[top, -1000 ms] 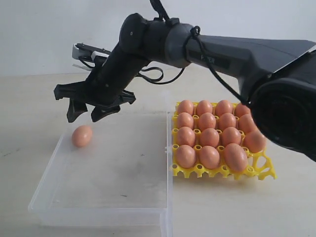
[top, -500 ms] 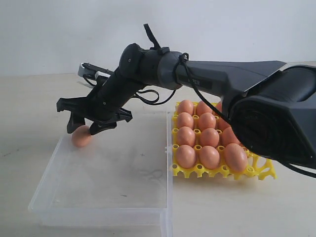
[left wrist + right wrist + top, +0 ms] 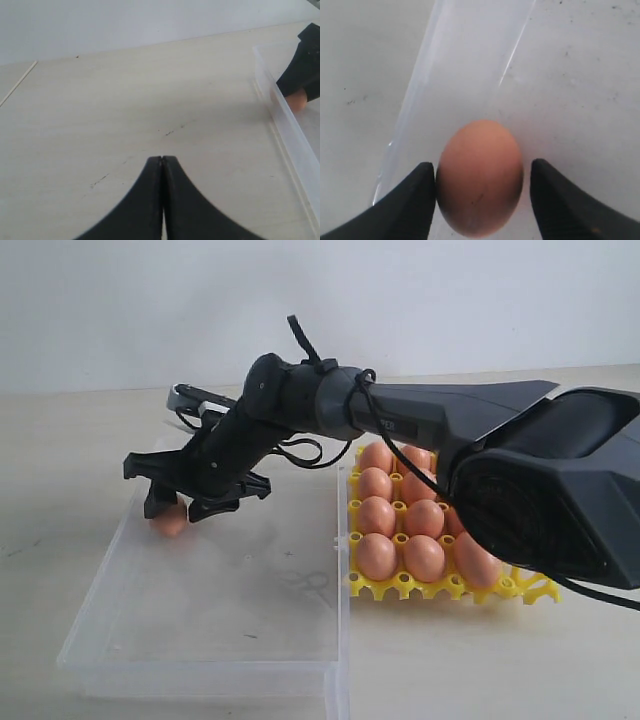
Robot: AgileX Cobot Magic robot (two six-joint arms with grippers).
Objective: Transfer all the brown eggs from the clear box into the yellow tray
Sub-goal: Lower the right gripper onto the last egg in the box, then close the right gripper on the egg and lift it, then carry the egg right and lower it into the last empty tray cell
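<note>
One brown egg (image 3: 168,521) lies by the far left wall of the clear box (image 3: 240,585). My right gripper (image 3: 178,508) reaches across and stands open astride this egg (image 3: 480,177). One finger (image 3: 415,200) is at the shell; the other finger (image 3: 555,197) stands a little off it. The yellow tray (image 3: 400,586) sits to the right of the box, with several brown eggs (image 3: 424,518) in its cups. My left gripper (image 3: 162,159) is shut and empty over bare table, with the box wall (image 3: 287,130) and the egg (image 3: 297,101) off to one side.
The right arm's dark bulk (image 3: 560,500) hangs over the right part of the tray and hides some cups. The pale table (image 3: 125,100) surrounds the box and tray.
My right gripper has come down from above the box, and its open fingers now straddle the egg. The egg has not moved.
</note>
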